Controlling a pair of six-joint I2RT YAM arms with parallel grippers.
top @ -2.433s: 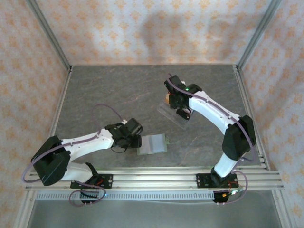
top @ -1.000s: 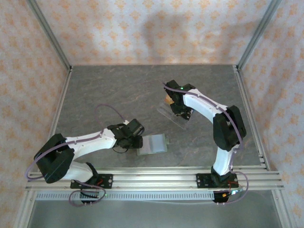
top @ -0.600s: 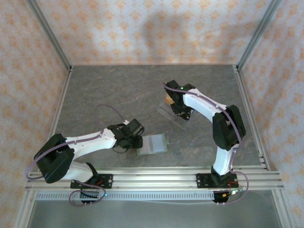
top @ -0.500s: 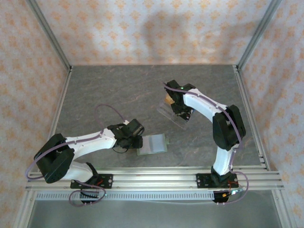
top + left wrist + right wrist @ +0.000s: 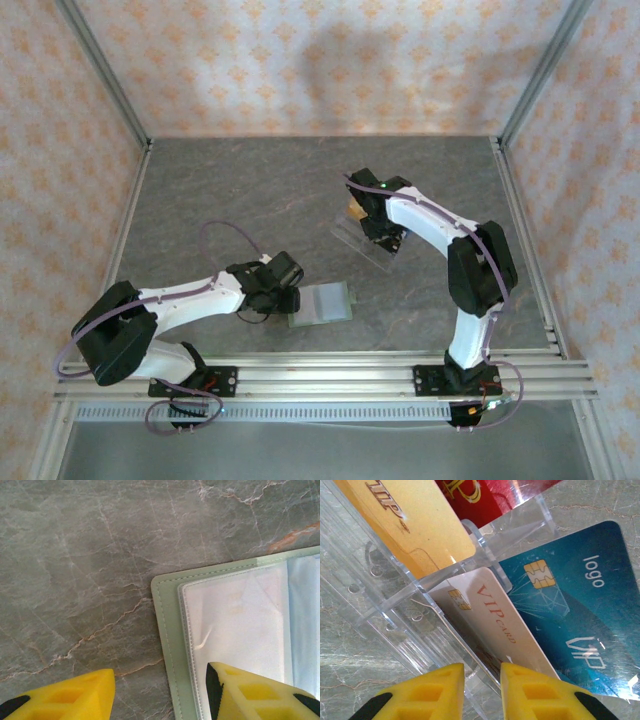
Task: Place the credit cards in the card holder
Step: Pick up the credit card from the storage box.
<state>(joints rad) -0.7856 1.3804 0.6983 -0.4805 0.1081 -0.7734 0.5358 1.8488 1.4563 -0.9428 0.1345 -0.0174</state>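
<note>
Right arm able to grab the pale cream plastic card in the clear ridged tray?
Likely yes: the right gripper sits at the edge of the pale cream card, nothing between; the blue card lies close.

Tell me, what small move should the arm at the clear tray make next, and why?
Probably close the right arm's jaws on the pale card. Its near end runs into the narrow gap between them, it stands in the clear tray, and the card holder lies open, waiting.

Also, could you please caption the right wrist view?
Narrowly parted fingers at pale card; gold card, red card, blue card nearby.
</note>
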